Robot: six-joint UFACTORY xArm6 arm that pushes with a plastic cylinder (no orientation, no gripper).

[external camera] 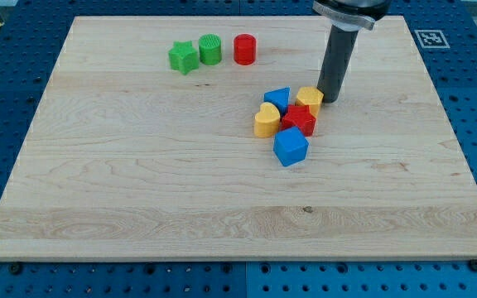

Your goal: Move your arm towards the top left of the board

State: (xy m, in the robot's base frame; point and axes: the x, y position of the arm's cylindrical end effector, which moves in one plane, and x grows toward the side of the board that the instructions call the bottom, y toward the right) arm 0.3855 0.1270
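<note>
My tip sits down on the counter, touching or just beside the yellow block at its three o'clock edge. No fingers here, only a straight dark rod.

That yellow block heads a tight cluster: blue block at its nine o'clock, red star just at six, yellow heart beside that, blue cube lowest.

Off toward eleven o'clock, well apart, a row: green star, green cylinder, red cylinder.

My tip ends a straight dark rod under a wider dark collar.
</note>
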